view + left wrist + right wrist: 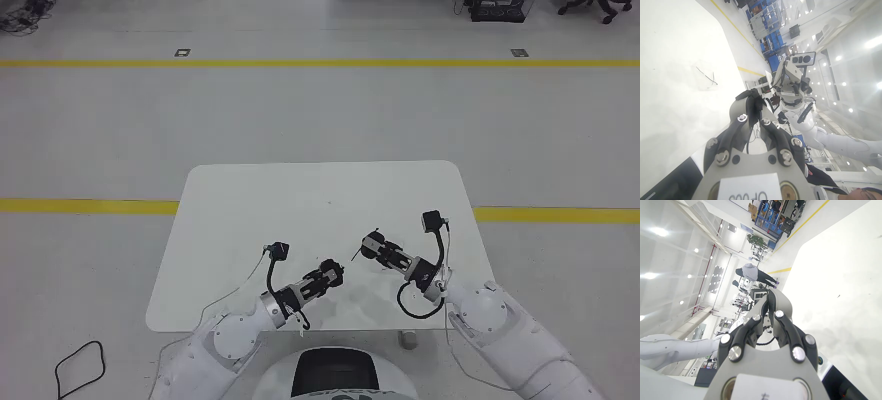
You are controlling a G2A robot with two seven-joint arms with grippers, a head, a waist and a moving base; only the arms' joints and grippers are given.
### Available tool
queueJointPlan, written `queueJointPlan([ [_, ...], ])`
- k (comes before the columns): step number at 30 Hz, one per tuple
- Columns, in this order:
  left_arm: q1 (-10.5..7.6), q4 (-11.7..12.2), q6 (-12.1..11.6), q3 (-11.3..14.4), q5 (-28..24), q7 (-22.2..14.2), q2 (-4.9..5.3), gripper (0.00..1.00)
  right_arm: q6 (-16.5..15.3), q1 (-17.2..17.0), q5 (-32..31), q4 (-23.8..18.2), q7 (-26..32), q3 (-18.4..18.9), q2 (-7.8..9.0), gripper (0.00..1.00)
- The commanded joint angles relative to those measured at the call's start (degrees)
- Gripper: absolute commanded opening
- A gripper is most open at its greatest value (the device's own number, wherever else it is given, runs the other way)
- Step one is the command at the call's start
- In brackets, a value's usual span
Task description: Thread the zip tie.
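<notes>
We see a white table point(300, 190) with rounded corners, standing on a pale floor point(100, 120). A few tiny dark specks point(838, 296) dot its top. A thin black zip tie point(705, 76) shows against the tabletop; we cannot tell whether it lies flat.

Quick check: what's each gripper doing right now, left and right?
Left gripper: fingers shut; cannot tell whether anything is pinched between them.
Right gripper: fingers shut; cannot tell whether anything is pinched between them.
</notes>
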Motion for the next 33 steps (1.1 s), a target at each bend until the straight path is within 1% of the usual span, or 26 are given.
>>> queueJointPlan([
  [1, 0.0, 0.0, 0.0, 0.0, 0.0, 0.0, 0.0, 0.0, 0.0, 0.0, 0.0, 0.0, 0.0, 0.0, 0.0, 0.0],
  [6, 0.0, 0.0, 0.0, 0.0, 0.0, 0.0, 0.0, 0.0, 0.0, 0.0, -0.1, -0.1, -0.1, 0.0, -0.02, 0.0],
  [8, 0.0, 0.0, 0.0, 0.0, 0.0, 0.0, 0.0, 0.0, 0.0, 0.2, -1.0, -1.0, -0.3, -0.3, -0.26, 0.0],
  [10, 0.0, 0.0, 0.0, 0.0, 0.0, 0.0, 0.0, 0.0, 0.0, -0.5, -0.8, -1.2, -3.2, -0.5, -0.7, 0.0],
  [15, 0.0, 0.0, 0.0, 0.0, 0.0, 0.0, 0.0, 0.0, 0.0, -1.6, -0.2, -2.1, -6.6, -1.1, -1.95, 0.0],
  [20, 0.0, 0.0, 0.0, 0.0, 0.0, 0.0, 0.0, 0.0, 0.0, -2.2, 1.6, -1.9, -7.1, -1.2, -3.33, 0.0],
  [27, 0.0, 0.0, 0.0, 0.0, 0.0, 0.0, 0.0, 0.0, 0.0, -4.0, 3.0, -0.5, -5.4, 0.7, -5.31, 0.0],
  [33, 0.0, 0.0, 0.0, 0.0, 0.0, 0.0, 0.0, 0.0, 0.0, -6.4, 4.0, -1.8, -3.7, 3.7, -7.34, 0.0],
])
